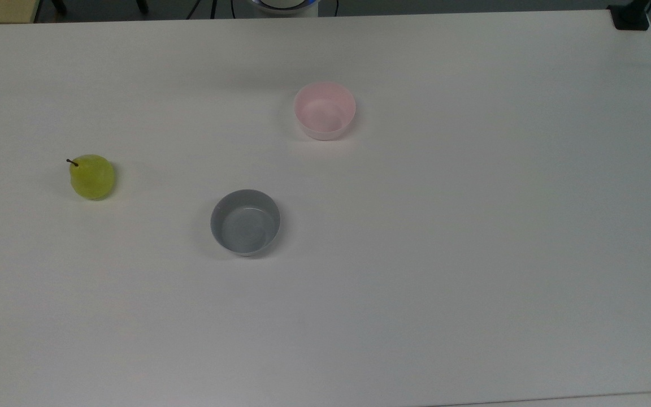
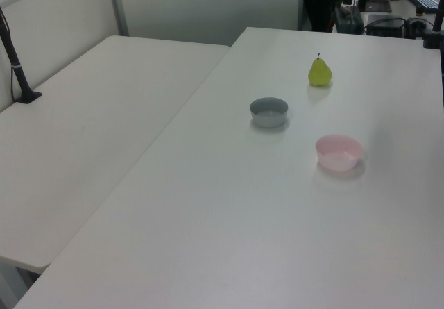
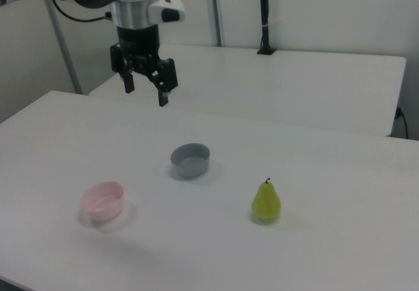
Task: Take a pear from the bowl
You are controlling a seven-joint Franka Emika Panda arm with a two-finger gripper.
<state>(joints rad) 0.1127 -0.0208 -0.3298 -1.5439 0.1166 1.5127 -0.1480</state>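
The yellow-green pear [image 1: 92, 177] [image 2: 320, 72] [image 3: 266, 203] stands upright on the white table, outside either bowl. It is at the top view's left. The pale pink bowl [image 1: 325, 111] [image 2: 339, 152] [image 3: 103, 201] sits empty near the table's middle. My gripper [image 3: 145, 93] hangs open and empty high above the table in the right view, up and to the left of the grey bowl and far from the pear.
A grey bowl [image 1: 245, 222] [image 2: 268, 112] [image 3: 190, 159], also empty, stands between the pear and the pink bowl. A second white table [image 2: 90, 114] adjoins this one. A black post [image 3: 264, 16] rises from the far table.
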